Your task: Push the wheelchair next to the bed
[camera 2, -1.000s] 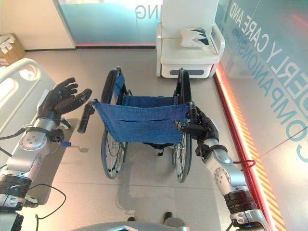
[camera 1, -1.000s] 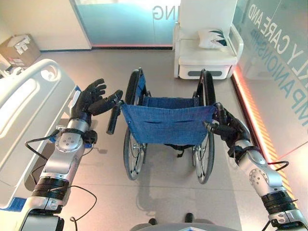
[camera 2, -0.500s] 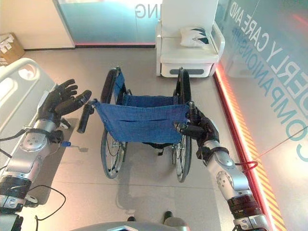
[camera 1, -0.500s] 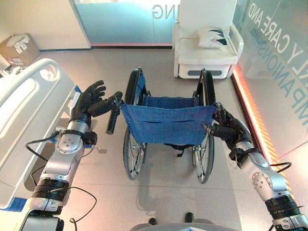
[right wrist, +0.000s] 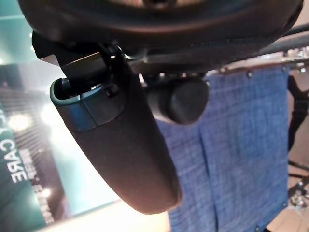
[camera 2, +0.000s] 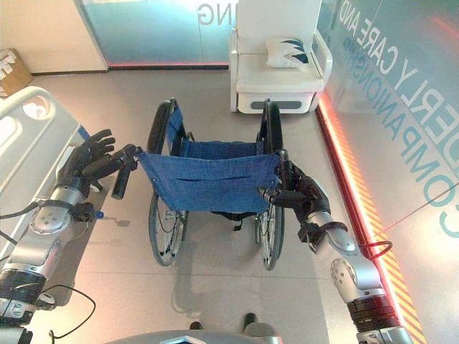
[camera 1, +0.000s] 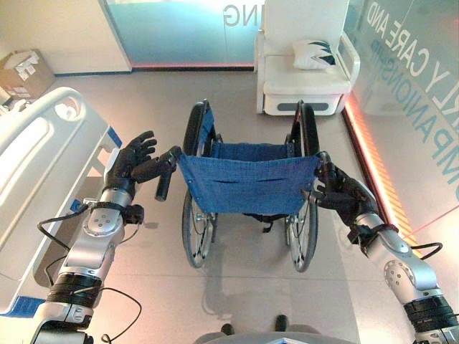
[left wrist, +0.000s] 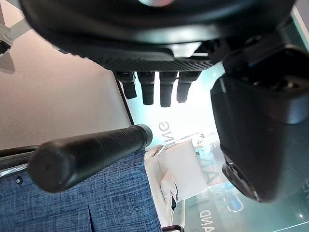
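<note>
While the wheelchair (camera 1: 247, 193) stands on the floor (camera 1: 237, 287) with its blue fabric back facing the robot, the right hand (camera 1: 337, 195) is open at the right push handle (camera 2: 284, 172), fingers not yet wrapped about the grip. In the right wrist view the rounded end of that handle (right wrist: 183, 99) sits against the palm, with the blue back (right wrist: 241, 145) just past it. The left hand (camera 1: 133, 163) is spread, fingers straight, beside the left push handle (camera 1: 164, 175) (the thumb lies close to the grip, but contact cannot be told). In the left wrist view the black grip (left wrist: 87, 157) runs between thumb and fingers without being clasped. A bed (camera 1: 39, 179) lies on the outer side of the left hand, near the wheelchair yet apart from it. Beyond both hands, past the wheelchair, stands a white armchair (camera 1: 305, 75) bearing a cushion (camera 1: 315, 54).
</note>
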